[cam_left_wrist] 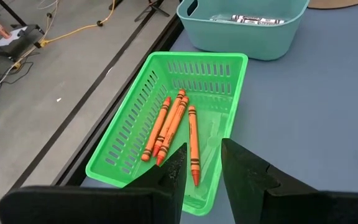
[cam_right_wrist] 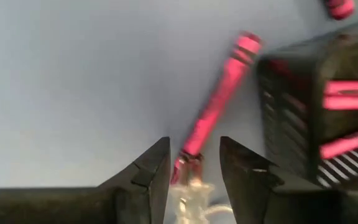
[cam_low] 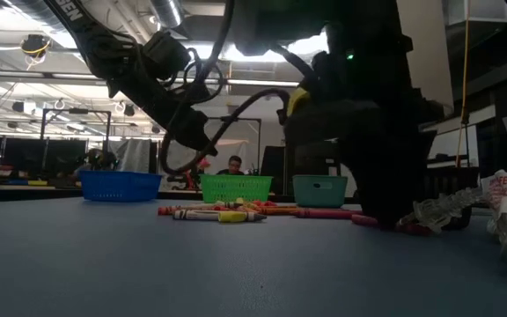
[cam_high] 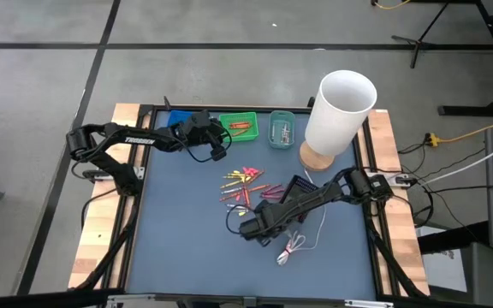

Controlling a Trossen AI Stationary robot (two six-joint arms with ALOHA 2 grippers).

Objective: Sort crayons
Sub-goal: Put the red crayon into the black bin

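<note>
Grey concrete floor (cam_high: 41,85), dark seam lines; yellow cable (cam_high: 473,133); ceiling strip lights (cam_low: 174,13).

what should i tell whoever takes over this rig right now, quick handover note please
Left hand: open and empty, hovering over the green tray.
Right hand: open, low over the mat, a pink crayon lying between its fingers, not gripped. A black tray holding pink crayons sits right beside it.
Done: four orange crayons lie in the green tray; the teal tray holds a few more.
Left: a loose pile of crayons at mid-table, pink, red, orange and yellow. The blue tray is at the far edge, contents not visible. A white cable lies near the right hand.
</note>
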